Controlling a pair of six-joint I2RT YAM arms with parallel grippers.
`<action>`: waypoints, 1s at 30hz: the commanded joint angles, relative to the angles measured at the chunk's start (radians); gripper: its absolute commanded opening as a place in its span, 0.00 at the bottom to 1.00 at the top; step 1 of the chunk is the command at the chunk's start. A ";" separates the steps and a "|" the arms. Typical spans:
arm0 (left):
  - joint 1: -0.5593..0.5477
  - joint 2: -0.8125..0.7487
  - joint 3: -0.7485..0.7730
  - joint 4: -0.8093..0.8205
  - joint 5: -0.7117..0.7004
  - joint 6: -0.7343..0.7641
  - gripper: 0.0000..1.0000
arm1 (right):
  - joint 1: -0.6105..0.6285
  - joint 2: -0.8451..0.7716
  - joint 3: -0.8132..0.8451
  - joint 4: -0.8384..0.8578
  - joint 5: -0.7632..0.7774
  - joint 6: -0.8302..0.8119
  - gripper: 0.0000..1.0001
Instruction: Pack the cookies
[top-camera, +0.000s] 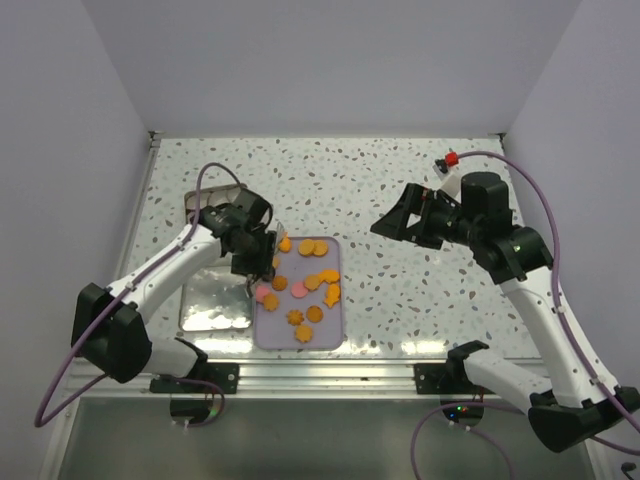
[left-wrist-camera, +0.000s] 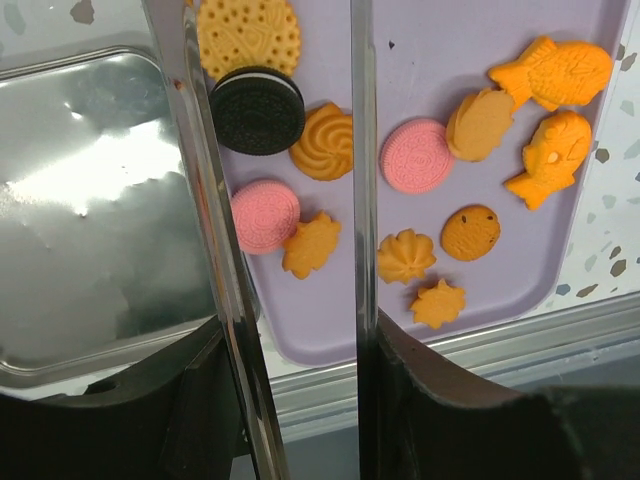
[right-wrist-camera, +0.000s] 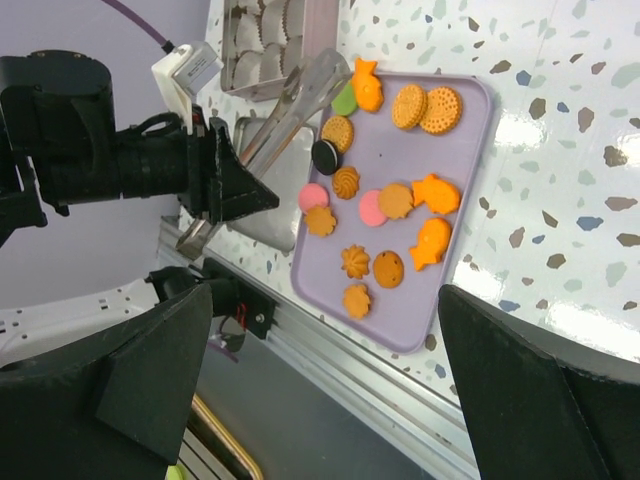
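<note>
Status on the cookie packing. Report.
Left hand holding metal tongs over the lilac tray. Right hand open, empty, off to the side. Cookies on the tray, open tin beside it. Nothing blocking.

The white speckled table (top-camera: 400, 190) carries a lilac tray (top-camera: 272, 337), a shiny metal tin (top-camera: 212, 298) just beside it, and a second tin (right-wrist-camera: 265, 50) behind.

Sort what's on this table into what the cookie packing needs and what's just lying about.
Needed for the job:
cookies
purple tray under them
tongs, held in the left end effector
tin lined with paper cups

Lying about:
shiny tin half beside the tray, probably the lid
</note>
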 joint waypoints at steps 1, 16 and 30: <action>-0.024 0.036 0.063 0.025 -0.020 -0.014 0.52 | 0.002 -0.022 0.005 -0.030 0.021 -0.028 0.99; -0.113 0.242 0.188 -0.041 -0.146 -0.017 0.52 | 0.003 -0.029 0.006 -0.042 0.043 -0.043 0.99; -0.119 0.248 0.217 -0.098 -0.190 0.009 0.50 | 0.003 -0.019 0.000 -0.038 0.041 -0.046 0.99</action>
